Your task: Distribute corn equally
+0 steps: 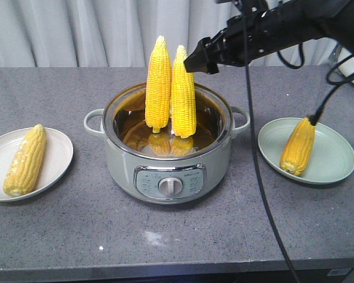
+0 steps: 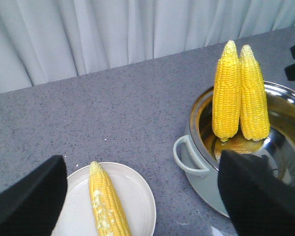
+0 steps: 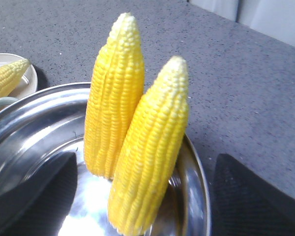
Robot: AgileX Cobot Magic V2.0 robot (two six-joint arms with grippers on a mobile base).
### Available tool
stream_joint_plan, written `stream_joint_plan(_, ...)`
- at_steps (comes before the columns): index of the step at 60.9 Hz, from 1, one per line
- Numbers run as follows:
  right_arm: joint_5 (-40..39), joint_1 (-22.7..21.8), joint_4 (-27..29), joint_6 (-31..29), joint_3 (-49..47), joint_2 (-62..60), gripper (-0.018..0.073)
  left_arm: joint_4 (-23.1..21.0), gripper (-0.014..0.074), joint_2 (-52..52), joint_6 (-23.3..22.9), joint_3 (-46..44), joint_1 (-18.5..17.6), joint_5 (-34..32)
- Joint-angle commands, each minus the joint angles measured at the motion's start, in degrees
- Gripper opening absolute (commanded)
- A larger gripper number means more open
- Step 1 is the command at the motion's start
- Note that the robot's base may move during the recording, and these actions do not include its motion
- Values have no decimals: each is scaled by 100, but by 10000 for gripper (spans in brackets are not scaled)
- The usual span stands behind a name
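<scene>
Two cobs of corn stand upright, side by side, in the open pot. A third cob lies on the white plate at the left, and another lies on the green plate at the right. My right gripper hangs by the top of the right-hand standing cob. In the right wrist view that gripper is open, and the nearer cob rises between its fingers without touching them. My left gripper is open and empty above the white plate and its cob.
The pot has a steel rim, side handles and a front control panel with a knob. A black cable hangs from the right arm down across the counter. A grey curtain closes off the back.
</scene>
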Motion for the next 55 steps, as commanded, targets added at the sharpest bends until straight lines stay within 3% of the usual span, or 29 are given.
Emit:
stream_joint_plan(1, -285, 70, 141, 9, -355, -80, 556, -113, 589, -49, -18, -116, 4, -348)
stream_joint_plan(37, -959, 154, 198, -56, -455, 397, 556, -113, 589, -49, -18, -116, 4, -348)
stream_joint_plan(55, -953, 154, 512, -105, -455, 620, 554, -113, 589, -49, -18, -116, 4, -292)
